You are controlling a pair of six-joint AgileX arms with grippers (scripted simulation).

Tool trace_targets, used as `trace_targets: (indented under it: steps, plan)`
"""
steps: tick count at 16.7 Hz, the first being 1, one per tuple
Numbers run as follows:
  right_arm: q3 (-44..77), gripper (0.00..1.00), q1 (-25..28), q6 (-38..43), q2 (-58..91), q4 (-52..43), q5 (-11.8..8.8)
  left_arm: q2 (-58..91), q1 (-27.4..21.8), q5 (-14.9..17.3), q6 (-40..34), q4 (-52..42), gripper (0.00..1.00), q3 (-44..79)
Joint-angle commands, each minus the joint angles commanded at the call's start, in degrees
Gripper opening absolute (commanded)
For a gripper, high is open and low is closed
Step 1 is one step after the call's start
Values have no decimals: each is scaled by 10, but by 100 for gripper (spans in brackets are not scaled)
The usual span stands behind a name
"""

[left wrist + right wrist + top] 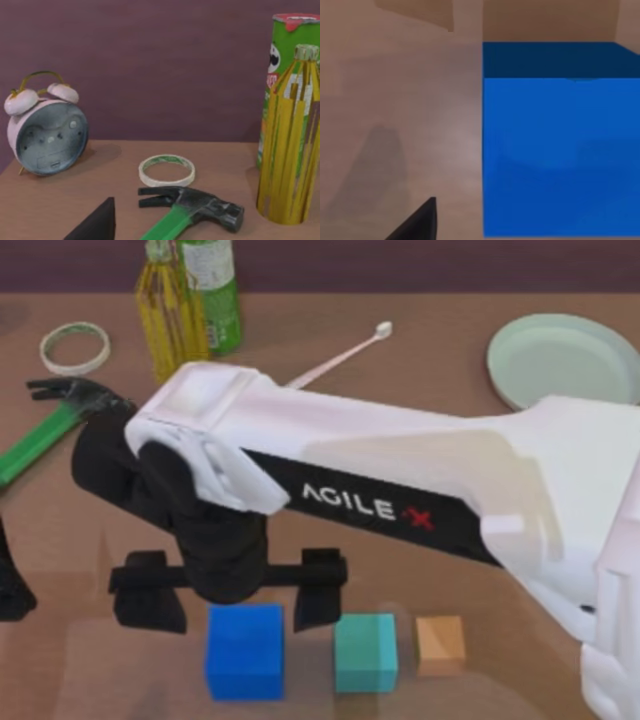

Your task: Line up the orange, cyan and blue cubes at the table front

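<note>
We see soft, even light throughout; faint shadows fall on the table (90, 660) beside the alarm clock (47, 135) and blue cube (560, 150).

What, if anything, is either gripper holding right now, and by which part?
Nothing is held. The right gripper is open just behind the blue cube, which sits free on the table. The left gripper shows only a fingertip at the table's left edge.

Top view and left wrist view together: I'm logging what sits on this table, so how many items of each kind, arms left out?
Cubes: 3, blue cube, cyan cube, orange cube
Bottles and cans: 2, yellow bottle, green can
Tape roll: 1
Hammer: 1
Plate: 1
Toothbrush: 1
Alarm clock: 1
Total: 10
</note>
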Motion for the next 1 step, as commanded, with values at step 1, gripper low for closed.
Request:
trace_targets:
  steps: [1]
  plan:
    - [1, 100, 0, 0, -1, -1, 0, 0, 0, 0, 0, 0, 100, 0]
